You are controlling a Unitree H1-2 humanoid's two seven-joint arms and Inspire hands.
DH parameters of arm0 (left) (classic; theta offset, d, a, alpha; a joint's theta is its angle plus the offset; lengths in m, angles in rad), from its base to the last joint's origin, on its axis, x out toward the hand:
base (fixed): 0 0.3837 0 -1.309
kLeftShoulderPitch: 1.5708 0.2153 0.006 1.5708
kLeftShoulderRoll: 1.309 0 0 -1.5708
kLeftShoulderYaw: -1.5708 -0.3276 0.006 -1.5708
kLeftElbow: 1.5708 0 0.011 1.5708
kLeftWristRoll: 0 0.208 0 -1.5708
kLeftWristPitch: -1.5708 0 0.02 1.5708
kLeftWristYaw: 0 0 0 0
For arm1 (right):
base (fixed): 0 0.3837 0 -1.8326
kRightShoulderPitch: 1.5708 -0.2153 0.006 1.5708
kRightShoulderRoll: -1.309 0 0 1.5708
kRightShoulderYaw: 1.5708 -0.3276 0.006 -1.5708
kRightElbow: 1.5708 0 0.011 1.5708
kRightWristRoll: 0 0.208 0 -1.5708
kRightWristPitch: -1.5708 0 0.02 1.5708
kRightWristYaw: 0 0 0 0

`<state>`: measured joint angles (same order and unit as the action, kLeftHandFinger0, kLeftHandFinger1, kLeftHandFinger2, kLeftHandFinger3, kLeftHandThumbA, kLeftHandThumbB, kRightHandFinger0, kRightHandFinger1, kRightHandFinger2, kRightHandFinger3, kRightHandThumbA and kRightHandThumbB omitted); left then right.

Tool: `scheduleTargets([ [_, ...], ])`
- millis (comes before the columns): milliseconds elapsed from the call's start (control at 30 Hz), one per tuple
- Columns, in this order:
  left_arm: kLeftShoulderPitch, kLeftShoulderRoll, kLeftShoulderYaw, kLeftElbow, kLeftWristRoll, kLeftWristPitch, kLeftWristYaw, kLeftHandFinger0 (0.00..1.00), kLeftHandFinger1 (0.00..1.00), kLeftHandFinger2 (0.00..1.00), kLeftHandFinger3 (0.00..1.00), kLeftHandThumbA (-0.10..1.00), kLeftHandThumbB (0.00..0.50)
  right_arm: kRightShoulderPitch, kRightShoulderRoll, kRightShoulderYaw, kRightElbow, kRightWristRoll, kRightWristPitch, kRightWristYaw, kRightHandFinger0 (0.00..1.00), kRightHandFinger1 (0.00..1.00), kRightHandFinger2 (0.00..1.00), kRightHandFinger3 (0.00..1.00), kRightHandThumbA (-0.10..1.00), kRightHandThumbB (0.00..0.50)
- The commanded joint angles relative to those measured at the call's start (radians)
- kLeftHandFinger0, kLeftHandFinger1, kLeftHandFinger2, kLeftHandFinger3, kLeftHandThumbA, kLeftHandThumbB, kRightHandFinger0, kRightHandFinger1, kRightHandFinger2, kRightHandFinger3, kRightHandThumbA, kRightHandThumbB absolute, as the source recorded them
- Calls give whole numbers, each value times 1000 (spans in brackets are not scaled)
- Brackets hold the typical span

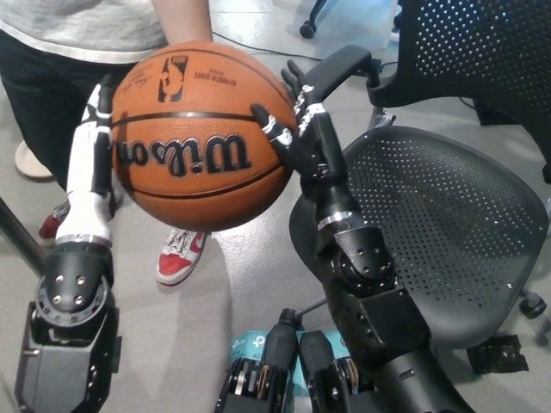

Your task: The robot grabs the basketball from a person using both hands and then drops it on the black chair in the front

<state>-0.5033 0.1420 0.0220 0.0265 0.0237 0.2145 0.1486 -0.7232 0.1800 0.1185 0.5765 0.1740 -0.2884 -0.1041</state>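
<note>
The fingers (280, 136) of the black right hand (301, 138) are stretched and pressed flat on the right side of the Wilson basketball (204, 135). The white left hand (93, 172) lies on the ball's left side, fingers long against it, so the ball is clamped between both hands, in the air above the floor. A person (77, 39) in a light shirt and dark trousers stands behind it, one red and white shoe (181, 255) under the ball. The floor (224, 301) is smooth grey. To the right stands the black chair (448, 232), its seat perforated mesh, with a padded armrest (340, 70). The ball is orange, pebbled, with black seams.
</note>
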Motion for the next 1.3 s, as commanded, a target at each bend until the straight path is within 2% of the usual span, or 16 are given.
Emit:
scheduleTargets([
  [0,-128,-111,-135,-67,-27,20,-125,1000,1000,1000,1000,1000,142,-92,67,47,-125,-52,55,46,1000,1000,1000,1000,1000,246],
  [67,-147,-121,-138,-82,-31,49,-121,1000,1000,1000,1000,1000,157,-98,54,50,-155,-70,62,33,1000,1000,1000,1000,1000,245],
  [100,-172,-126,-151,-100,-16,78,-119,1000,1000,1000,1000,1000,188,-101,40,47,-208,-62,101,32,1000,1000,1000,1000,1000,248],
  [200,-227,-133,-170,-118,-8,94,-125,1000,1000,1000,1000,1000,180,-113,15,39,-290,-65,145,15,1000,1000,1000,1000,1000,257],
  [333,-324,-178,-191,-86,22,83,-99,1000,1000,1000,1000,1000,191,-134,-34,7,-438,-26,283,-4,1000,1000,1000,1000,1000,299],
  [433,-392,-190,-216,-41,58,71,-104,1000,1000,1000,1000,1000,200,-152,-64,-27,-487,-12,281,-22,1000,1000,1000,1000,1000,251],
  [500,-423,-198,-224,-25,63,95,-109,1000,1000,1000,1000,1000,222,-154,-76,-46,-523,-6,324,-38,1000,1000,1000,1000,1000,251],
  [600,-483,-232,-237,48,70,99,-102,1000,1000,1000,1000,1000,206,-163,-121,-83,-547,35,361,-22,1000,1000,1000,1000,1000,269],
  [633,-500,-241,-239,82,76,74,-99,1000,1000,1000,1000,1000,197,-165,-135,-92,-553,45,395,-18,1000,1000,1000,1000,1000,283],
  [733,-540,-259,-245,178,95,16,-94,1000,1000,1000,1000,1000,185,-170,-158,-121,-529,44,369,-16,1000,1000,1000,1000,1000,279],
  [867,-610,-302,-238,367,91,-48,-91,1000,1000,1000,1000,1000,211,-174,-197,-177,-485,80,364,-7,1000,1000,1000,1000,1000,202],
  [900,-620,-319,-238,410,92,-33,-87,1000,1000,1000,1000,1000,226,-165,-204,-199,-479,105,396,-10,1000,1000,1000,1000,1000,230],
  [1000,-652,-351,-222,538,85,-107,-70,1000,1000,1000,1000,1000,184,-148,-235,-218,-445,116,394,28,1000,1000,1000,1000,1000,222],
  [1133,-668,-360,-208,589,84,-147,-62,1000,1000,1000,1000,1000,179,-150,-241,-221,-435,126,401,32,1000,1000,1000,1000,1000,216],
  [1167,-715,-388,-190,726,65,-204,-67,1000,1000,1000,1000,1000,153,-145,-268,-241,-388,110,394,13,1000,1000,1000,1000,1000,215],
  [1267,-783,-409,-180,884,67,-213,-73,1000,1000,1000,1000,1000,177,-146,-295,-270,-311,124,347,31,1000,1000,1000,1000,1000,183],
])
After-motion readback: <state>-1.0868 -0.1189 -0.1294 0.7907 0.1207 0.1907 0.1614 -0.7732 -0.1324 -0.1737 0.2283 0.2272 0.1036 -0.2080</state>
